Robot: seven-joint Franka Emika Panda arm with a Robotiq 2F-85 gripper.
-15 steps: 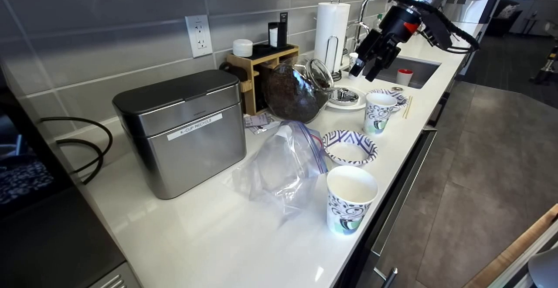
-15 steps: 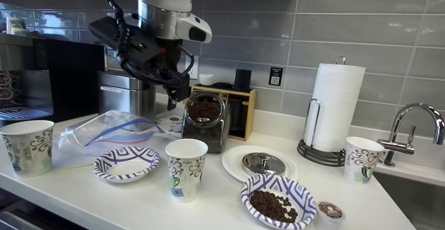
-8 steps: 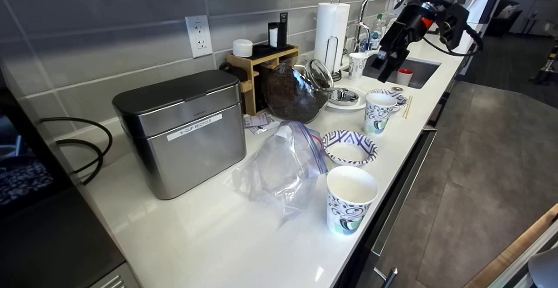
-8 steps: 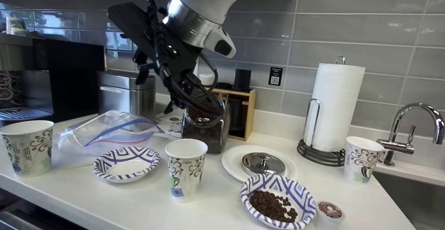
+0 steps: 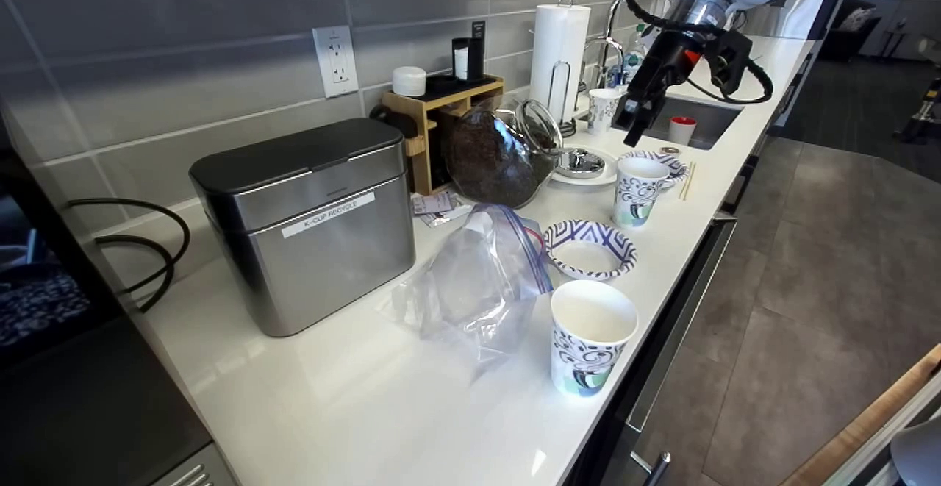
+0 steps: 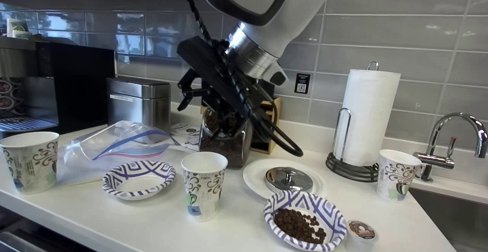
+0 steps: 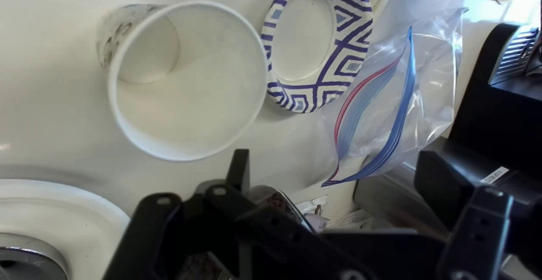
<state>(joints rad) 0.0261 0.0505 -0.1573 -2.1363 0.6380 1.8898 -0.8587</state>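
Above a glossy white kitchen surface (image 5: 309,412), my black two-fingered gripper (image 7: 338,174) hangs with its jaws spread wide and nothing between them. Nearest to it in my wrist view, a white paper cup with a swirl print (image 6: 204,202) stands upright on the surface, untouched. As I judge from how things lie, part of the work is done: a round chrome lid (image 6: 289,181) sits on a round white plate (image 6: 253,175), off a clear glass jar with dark brown contents (image 5: 489,155), and small brown pieces (image 6: 293,225) lie in a blue-and-white patterned paper bowl (image 6: 331,214). Not yet made is any grasp, and a matching paper bowl (image 6: 139,185) beside the cup holds nothing. My wrist view alone looks down to the cup's floor and finds it bare; the brown pieces fall outside that frame. The jar's round glass mouth (image 5: 541,126), plain in an exterior view, is partly blocked by my fingers (image 6: 186,100) in an exterior view. Only in an exterior view does a white cup with a red lining (image 5: 682,133) show, sitting inside a grey sink basin (image 5: 717,118). All three views carry a clear plastic zip bag (image 6: 114,145) near the bare bowl, its red and blue seal clearest from my wrist.
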